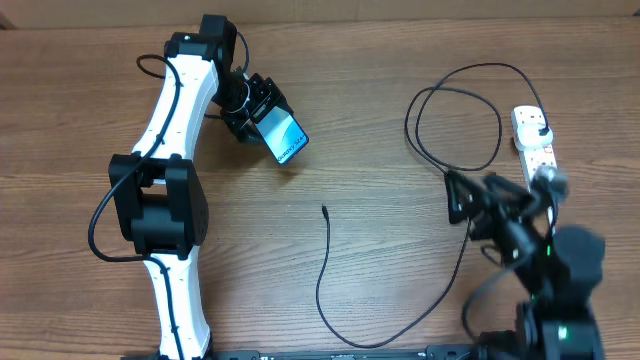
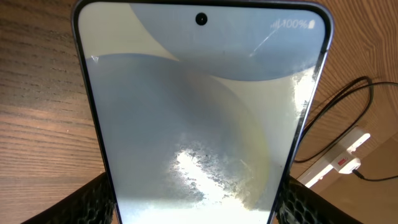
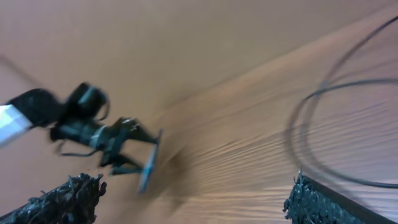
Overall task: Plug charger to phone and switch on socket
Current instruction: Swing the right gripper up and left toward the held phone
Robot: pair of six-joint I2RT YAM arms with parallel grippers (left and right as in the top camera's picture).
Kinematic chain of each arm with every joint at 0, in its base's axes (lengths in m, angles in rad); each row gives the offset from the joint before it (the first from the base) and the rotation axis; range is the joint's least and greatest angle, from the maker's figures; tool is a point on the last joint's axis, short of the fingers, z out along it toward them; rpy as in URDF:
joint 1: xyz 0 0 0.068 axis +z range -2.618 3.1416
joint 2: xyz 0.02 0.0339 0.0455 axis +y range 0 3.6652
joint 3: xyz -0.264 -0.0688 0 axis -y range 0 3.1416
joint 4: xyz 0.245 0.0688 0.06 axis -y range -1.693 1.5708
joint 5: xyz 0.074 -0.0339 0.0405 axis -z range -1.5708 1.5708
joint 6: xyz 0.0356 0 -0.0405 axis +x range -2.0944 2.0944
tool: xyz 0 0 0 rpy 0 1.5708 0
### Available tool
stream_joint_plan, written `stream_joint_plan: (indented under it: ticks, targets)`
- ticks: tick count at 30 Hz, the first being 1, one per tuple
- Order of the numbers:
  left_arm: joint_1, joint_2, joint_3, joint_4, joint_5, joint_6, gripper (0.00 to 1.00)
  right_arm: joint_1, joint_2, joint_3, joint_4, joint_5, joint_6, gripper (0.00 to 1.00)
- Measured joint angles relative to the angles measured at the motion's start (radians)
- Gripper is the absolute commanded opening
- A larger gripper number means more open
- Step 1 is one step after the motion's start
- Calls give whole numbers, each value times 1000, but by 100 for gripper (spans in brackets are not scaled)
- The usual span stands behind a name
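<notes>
My left gripper (image 1: 262,118) is shut on the phone (image 1: 284,137), holding it tilted above the table at the upper left; its light-blue screen fills the left wrist view (image 2: 199,112), between the two fingers at its lower edges. The charger, a thin black cable (image 1: 325,270), lies on the table with its connector tip (image 1: 324,209) near the centre, and loops round (image 1: 455,120) to its plug (image 1: 540,131) in the white power strip (image 1: 534,148) at the right. My right gripper (image 1: 462,200) is open and empty near the strip, fingers wide in the blurred right wrist view (image 3: 196,196).
The wooden table (image 1: 380,60) holds nothing else. The power strip also shows in the left wrist view (image 2: 339,163) with the cable (image 2: 339,118). The left arm and phone appear far off in the right wrist view (image 3: 149,162).
</notes>
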Motion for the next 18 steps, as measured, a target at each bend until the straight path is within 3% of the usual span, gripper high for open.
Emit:
stream_joint_plan:
  ticks: [4,6,10,13,18]
  targets:
    - [0,0,0,-1,1,-1,4,0,232,80,188,-208,34,100]
    - [0,0,0,-3,1,-6,4,0,334,93,360,-335,48,100]
    - [0,0,0,-11,1,-43,4,1,518,102,631,-546,175,100]
    - [0,0,0,-22,1,-102,4,1,631,103,710,-629,344,97]
    - [0,0,0,-39,1,-173,4,1,761,103,724,-673,479,97]
